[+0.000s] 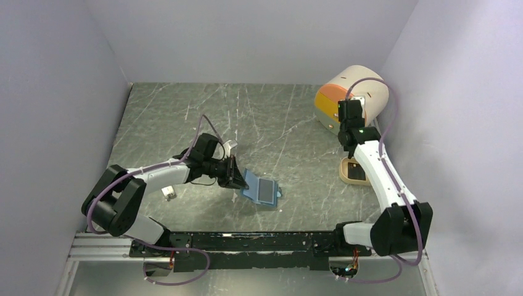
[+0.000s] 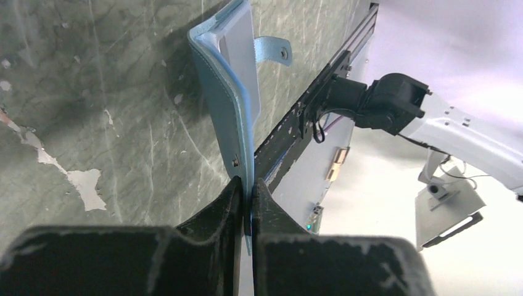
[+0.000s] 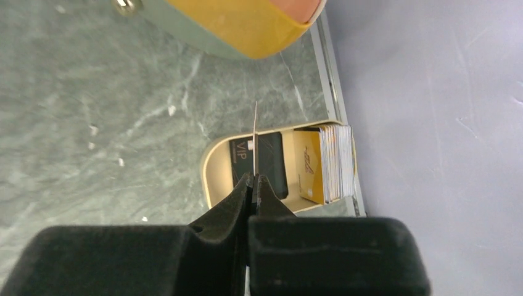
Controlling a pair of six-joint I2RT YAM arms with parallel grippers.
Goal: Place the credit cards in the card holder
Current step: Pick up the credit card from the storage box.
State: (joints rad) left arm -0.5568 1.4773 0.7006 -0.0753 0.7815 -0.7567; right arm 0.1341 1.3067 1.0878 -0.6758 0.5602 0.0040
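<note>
The blue card holder [image 1: 251,183] lies open at mid-table, and a grey plastic sleeve [image 1: 266,190] shows on its inner face. My left gripper [image 1: 235,176] is shut on the holder's left flap. In the left wrist view the flap [image 2: 229,92] stands on edge between the jaws of that gripper [image 2: 247,184]. My right gripper [image 1: 349,137] hovers over the tan tray [image 1: 345,173] at the right. In the right wrist view it [image 3: 254,177] is shut on a thin credit card [image 3: 255,139] seen edge-on. Below it in the tray lie a black card [image 3: 271,161] and a gold-fronted stack of cards [image 3: 324,163].
A cream drum with orange-yellow drawers [image 1: 348,95] stands at the back right, just beyond the tray, and its front [image 3: 247,21] fills the top of the right wrist view. A small white clip [image 1: 168,193] lies by the left arm. Walls close in on both sides.
</note>
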